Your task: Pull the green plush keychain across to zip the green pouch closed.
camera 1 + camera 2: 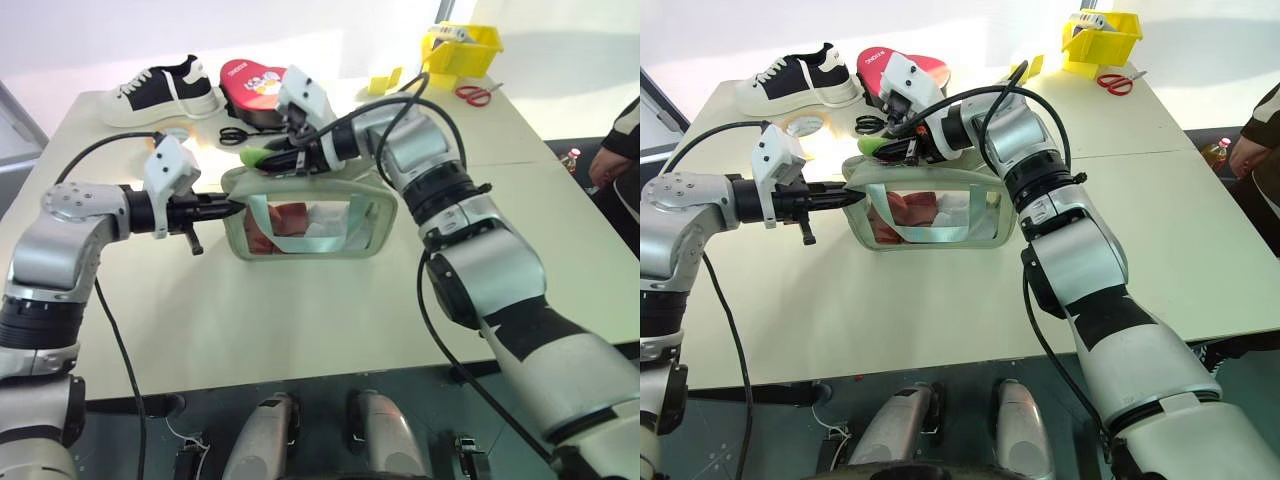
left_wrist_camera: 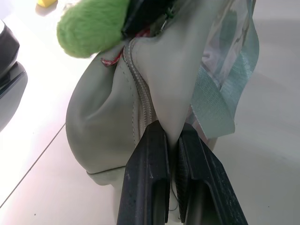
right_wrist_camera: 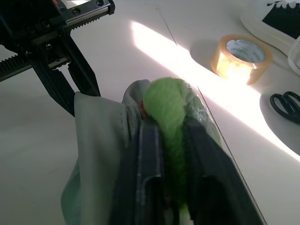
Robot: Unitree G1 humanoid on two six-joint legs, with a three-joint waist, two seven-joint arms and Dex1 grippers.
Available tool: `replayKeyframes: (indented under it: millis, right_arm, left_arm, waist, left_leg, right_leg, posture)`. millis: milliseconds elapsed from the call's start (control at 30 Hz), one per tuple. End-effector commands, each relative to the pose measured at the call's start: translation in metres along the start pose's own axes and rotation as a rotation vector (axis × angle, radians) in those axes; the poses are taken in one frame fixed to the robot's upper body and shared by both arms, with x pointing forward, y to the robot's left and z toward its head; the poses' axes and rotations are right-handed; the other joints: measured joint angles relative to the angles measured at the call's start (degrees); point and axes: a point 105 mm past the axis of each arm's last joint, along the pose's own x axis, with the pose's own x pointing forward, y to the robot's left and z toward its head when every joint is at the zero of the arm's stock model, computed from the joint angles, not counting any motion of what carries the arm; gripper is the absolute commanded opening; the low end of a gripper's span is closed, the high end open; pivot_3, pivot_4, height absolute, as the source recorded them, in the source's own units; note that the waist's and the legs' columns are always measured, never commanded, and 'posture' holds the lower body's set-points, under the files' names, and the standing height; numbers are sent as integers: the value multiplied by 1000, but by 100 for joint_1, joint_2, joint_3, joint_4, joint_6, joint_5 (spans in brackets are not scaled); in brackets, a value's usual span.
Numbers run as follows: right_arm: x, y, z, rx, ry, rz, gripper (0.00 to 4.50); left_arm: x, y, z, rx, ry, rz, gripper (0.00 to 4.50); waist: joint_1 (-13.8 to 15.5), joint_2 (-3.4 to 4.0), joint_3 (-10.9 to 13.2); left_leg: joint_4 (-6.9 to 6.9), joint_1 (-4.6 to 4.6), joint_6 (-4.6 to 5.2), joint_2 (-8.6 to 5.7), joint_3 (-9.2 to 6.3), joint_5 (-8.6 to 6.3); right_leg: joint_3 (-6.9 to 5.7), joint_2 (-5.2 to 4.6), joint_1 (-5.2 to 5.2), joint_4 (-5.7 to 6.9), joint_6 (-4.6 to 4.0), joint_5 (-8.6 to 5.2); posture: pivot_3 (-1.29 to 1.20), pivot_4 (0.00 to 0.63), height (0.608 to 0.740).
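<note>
The pale green pouch (image 1: 372, 212) stands upright mid-table, with red and white items behind its clear window and a mint strap across the front. My left gripper (image 1: 232, 207) is shut on the fabric at the pouch's left end (image 2: 108, 117), just beside the zipper line. The lime-green plush keychain (image 1: 255, 157) sits at the pouch's top left corner. My right gripper (image 1: 275, 158) reaches in from the right along the top edge and is shut on the keychain (image 3: 168, 108), with the plush squeezed between its fingers. The two grippers are close together at that corner.
Behind the pouch lie a black-and-white sneaker (image 1: 160, 90), a red heart-shaped case (image 1: 250, 85), black scissors (image 1: 235, 135) and a tape roll (image 3: 241, 58). At the far right are a yellow bin (image 1: 462, 45), red scissors (image 1: 478, 95) and a yellow block (image 1: 385, 80). A person (image 1: 615, 150) stands at the right edge.
</note>
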Motion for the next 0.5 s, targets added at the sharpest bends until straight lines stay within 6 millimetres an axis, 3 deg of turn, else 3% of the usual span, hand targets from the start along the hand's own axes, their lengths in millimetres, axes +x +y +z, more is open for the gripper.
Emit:
replayKeyframes:
  millis: [33, 167, 300, 433, 500]
  right_arm:
    - [-24, -8, 25, -41, -58, -37, 50]
    - [-66, -23, 31, -37, -65, -164, 50]
    - [-117, -37, 20, -26, -26, -371, 50]
    - [-167, -49, -12, -96, 111, -623, 50]
    - [-194, -53, -45, -133, 241, -754, 50]
  left_arm:
    - [-1, 0, 11, 46, -27, 5, 0]
    - [-3, -2, 9, 40, -21, 2, 0]
    - [-6, -4, 4, 29, -13, 4, 0]
    - [-8, -4, 2, 20, -9, 13, 0]
    - [-8, -3, 2, 15, -9, 18, 0]
  waist:
    - [13, 0, 0]
    - [41, 0, 0]
    - [29, -1, -1]
    - [29, 1, 0]
    - [37, 1, 0]
  left_leg:
    - [1, 0, 0, 0, -1, 0]
    - [2, -1, 0, -1, -2, 0]
    - [0, -1, 1, -1, -1, -1]
    - [-2, -1, 7, 0, 4, 2]
    - [-1, -1, 8, 1, 4, 2]
  right_leg:
    - [0, 0, 1, 0, 0, 0]
    - [0, -3, 2, -1, 0, 0]
    - [0, -18, 2, -4, 0, 0]
    - [-1, -23, 1, -3, -1, -1]
    - [-3, -26, 3, -7, -1, -1]
  posture:
    - [0, 150, 740]
    - [0, 150, 740]
    - [0, 150, 740]
    - [0, 150, 740]
    - [0, 150, 740]
